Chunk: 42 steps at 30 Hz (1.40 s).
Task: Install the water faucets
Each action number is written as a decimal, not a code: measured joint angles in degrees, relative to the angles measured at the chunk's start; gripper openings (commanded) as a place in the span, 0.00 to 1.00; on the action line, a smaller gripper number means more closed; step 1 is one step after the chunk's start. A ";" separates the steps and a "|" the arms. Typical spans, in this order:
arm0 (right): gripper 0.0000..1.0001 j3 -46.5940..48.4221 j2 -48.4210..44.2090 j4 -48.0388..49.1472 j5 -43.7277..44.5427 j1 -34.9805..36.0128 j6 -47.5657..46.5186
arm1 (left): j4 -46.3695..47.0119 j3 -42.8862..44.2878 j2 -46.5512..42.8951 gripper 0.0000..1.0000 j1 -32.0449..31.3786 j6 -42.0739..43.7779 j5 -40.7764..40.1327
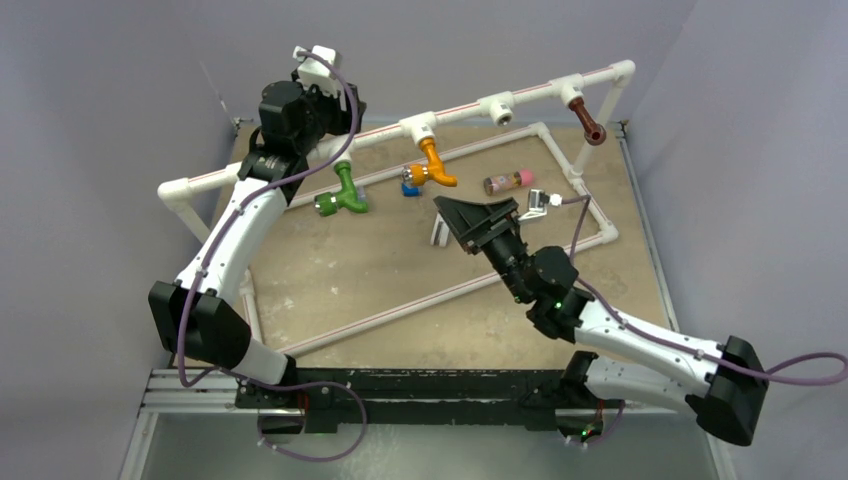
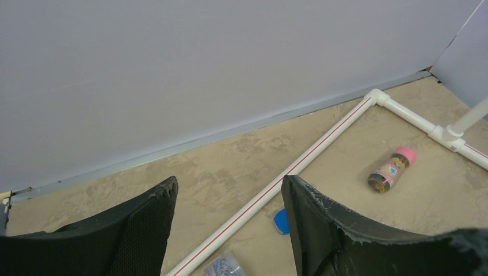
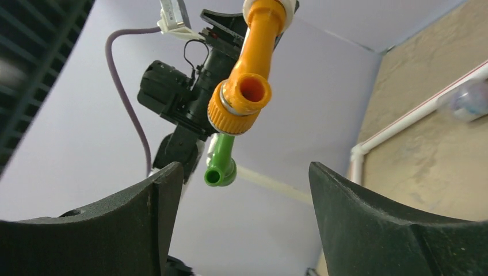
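Three faucets up on the white pipe rail (image 1: pixel 460 108), both grippers empty

Seen from the top, the green faucet (image 1: pixel 343 190) hangs at 11 o'clock, the orange faucet (image 1: pixel 432 160) at 12 and the dark brown faucet (image 1: pixel 590 122) at 2. The right gripper (image 3: pixel 244 172) sits just under the orange one, jaws wide apart, gripping nothing. The left gripper (image 2: pixel 230 184) is up at 11, jaws partly spread, nothing between them.

Tan table (image 1: pixel 400 290) carries a white pipe frame (image 2: pixel 322 142) and a bottle (image 1: pixel 507 182) (pink-capped).

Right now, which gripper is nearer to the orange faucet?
Right. The right gripper sits open just below the orange faucet, facing its spout; the left gripper is farther along the pipe rail, beyond the green faucet.
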 measured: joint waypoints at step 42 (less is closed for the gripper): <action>0.86 8.26 10.45 3.50 -1.66 6.38 -153.20 | 0.07 0.02 0.11 0.66 -0.13 0.02 -0.20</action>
